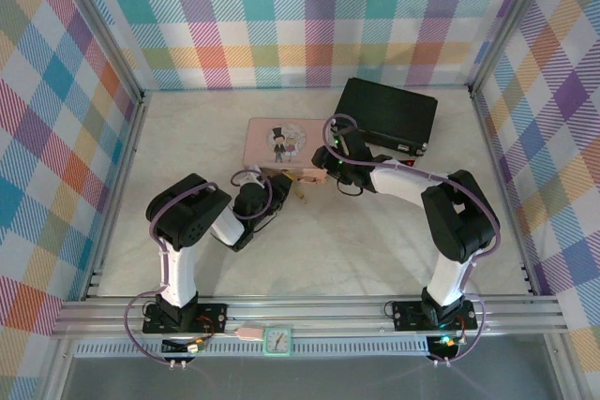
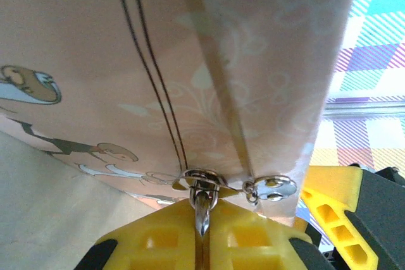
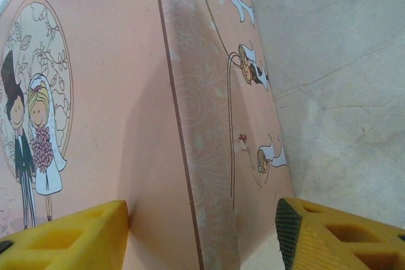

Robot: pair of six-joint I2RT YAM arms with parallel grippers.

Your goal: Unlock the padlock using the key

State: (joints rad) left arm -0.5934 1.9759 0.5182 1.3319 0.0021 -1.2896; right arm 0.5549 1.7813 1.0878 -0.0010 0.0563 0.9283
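Pinching a thin silver piece, seemingly the shackle of the padlock [image 2: 202, 207], the left end effector [image 2: 202, 229] is clamped shut with the pink box [image 3: 107, 93] just ahead, apparently steadying the lock for a key. The right end effector [image 3: 202, 232] gapes empty, the box edge between its fingers.

A pink box [image 1: 277, 142] lies flat on the pale, marble-like table [image 1: 356, 250], and its lid carries a cartoon bride and groom [image 3: 31, 131]. Near it, behind and to the right, sits a closed black case [image 1: 386, 111]. Plaid walls [image 1: 281, 16] of many colours stand around the table. By the near metal rail [image 1: 375, 311] lies a small green clock [image 1: 277, 340]
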